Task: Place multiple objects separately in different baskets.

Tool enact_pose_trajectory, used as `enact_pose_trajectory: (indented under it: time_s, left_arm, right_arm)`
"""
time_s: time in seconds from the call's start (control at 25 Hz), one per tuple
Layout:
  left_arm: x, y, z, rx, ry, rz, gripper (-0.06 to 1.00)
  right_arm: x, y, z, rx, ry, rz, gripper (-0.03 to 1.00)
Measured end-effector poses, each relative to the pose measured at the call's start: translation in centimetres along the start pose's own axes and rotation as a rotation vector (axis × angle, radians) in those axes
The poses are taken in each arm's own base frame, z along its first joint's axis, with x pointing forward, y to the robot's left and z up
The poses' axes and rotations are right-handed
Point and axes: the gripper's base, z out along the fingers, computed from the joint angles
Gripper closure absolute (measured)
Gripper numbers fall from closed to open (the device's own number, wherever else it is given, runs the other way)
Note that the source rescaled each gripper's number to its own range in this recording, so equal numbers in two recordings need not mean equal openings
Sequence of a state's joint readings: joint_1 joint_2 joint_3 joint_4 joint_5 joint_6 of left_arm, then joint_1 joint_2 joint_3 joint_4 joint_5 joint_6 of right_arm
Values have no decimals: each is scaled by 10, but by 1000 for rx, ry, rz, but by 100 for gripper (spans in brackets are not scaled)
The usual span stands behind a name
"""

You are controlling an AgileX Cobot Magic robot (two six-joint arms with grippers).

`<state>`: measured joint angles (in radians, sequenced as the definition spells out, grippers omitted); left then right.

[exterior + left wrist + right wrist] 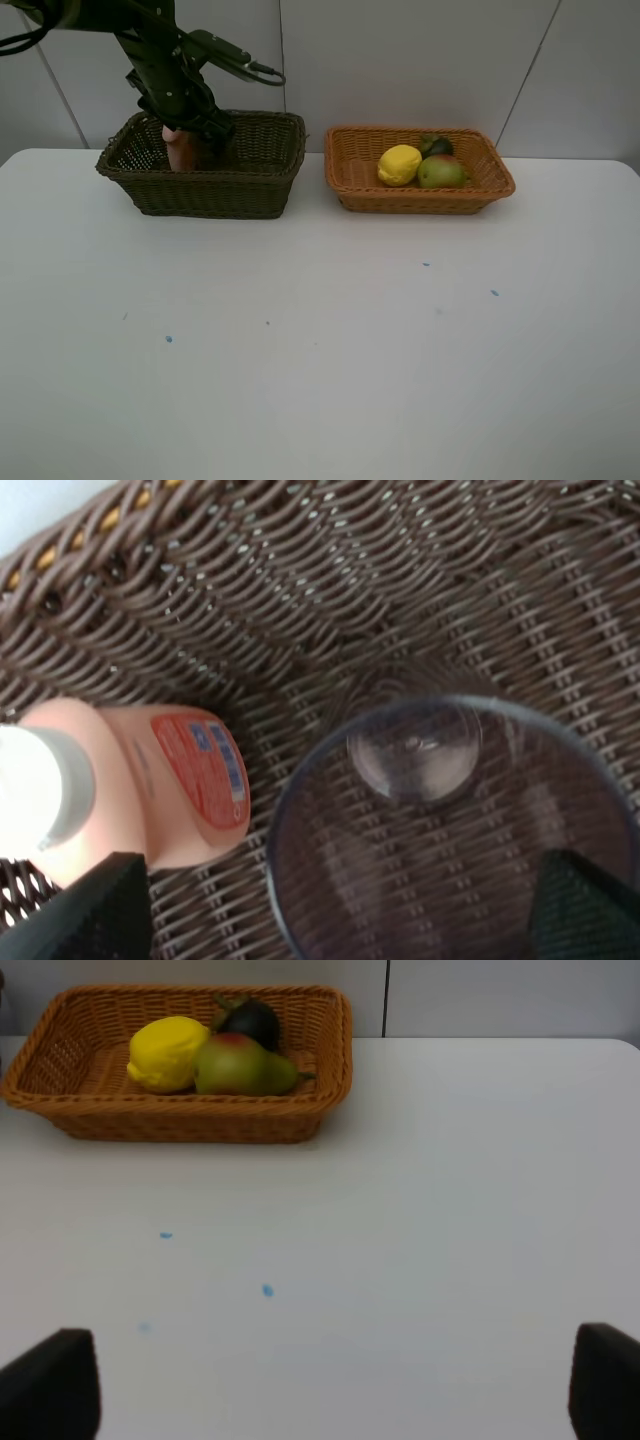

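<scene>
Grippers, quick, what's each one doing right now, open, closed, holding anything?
Left gripper: open, holding nothing, over the cup standing in the dark basket beside the pink bottle.
Right gripper: open, holding nothing, above the table.

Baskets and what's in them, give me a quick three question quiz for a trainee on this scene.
1. True or false: the lemon, the pear and the mangosteen all sit in the orange basket.
2. Multiple choice: in the left wrist view, the clear plastic cup in the dark basket is (A) lying on its side, (B) upright with its mouth up, (C) upside down.
3. Short answer: what stands beside the cup on the dark basket's floor?

Key
1. True.
2. B: you look down through the mouth to its round base.
3. The pink bottle with a white cap, standing upright.
</scene>
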<state>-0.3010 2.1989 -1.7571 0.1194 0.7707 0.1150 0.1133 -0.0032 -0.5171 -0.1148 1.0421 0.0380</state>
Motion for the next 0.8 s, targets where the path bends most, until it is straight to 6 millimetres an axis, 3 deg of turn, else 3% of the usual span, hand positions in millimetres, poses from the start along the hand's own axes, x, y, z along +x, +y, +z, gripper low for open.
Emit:
enact_pose_trajectory:
  time_s: [0.16,0.32,0.56,0.8]
  left_arm:
    - [2,0,-2,3,22,-1,-5]
    - [0,2,-22,0,25,-5,-5]
    - [0,6,-70,-6,36,-12,-5]
    - [13,3,-135,-8,38,-32,-5]
  right_arm:
    - [0,0,0,0,0,0,-3]
    - [0,0,0,0,0,0,-3]
    - [0,0,0,-1,0,0,-3]
    - [0,0,0,-1,0,0,-3]
